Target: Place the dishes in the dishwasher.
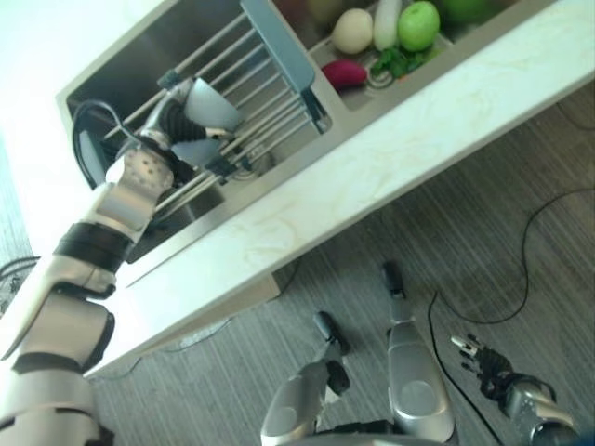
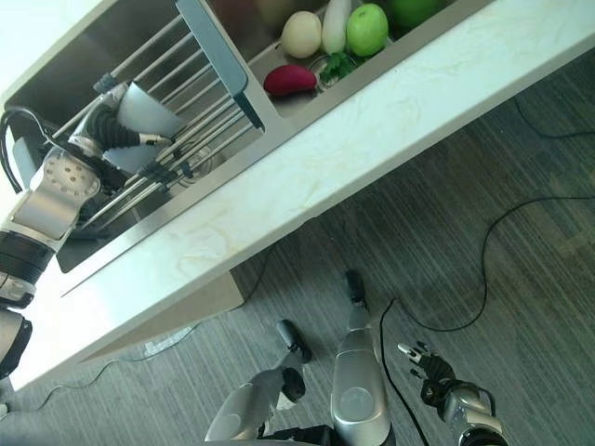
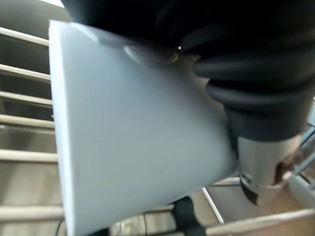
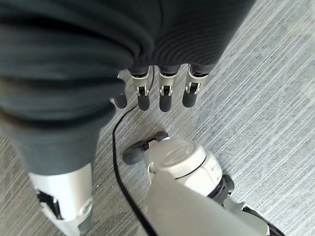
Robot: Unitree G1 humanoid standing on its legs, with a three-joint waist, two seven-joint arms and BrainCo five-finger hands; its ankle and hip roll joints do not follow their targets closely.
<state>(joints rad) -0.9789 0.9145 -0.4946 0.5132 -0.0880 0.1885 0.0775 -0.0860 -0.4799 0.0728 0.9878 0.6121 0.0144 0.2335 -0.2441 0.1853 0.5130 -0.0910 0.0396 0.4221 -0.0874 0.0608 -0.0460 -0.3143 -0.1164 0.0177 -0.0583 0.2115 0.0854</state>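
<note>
Left robot hand (image 1: pixel 177 116) is open round a white bowl (image 1: pixel 209 107) over the sink's metal rack (image 1: pixel 246 79); best lift it straight up, rim level, clear of the bars; right robot hand (image 4: pixel 162 91) hangs relaxed above the floor; vegetables (image 1: pixel 386 32) crowd the neighbouring basin beyond the tabletop (image 1: pixel 390 158).

The pale grey-white bowl (image 1: pixel 212 105) sits tipped on its side by my open left hand (image 1: pixel 177 119), rim facing outward. It rests on the metal rack (image 1: pixel 244 88) across the sink (image 1: pixel 139 65).
</note>
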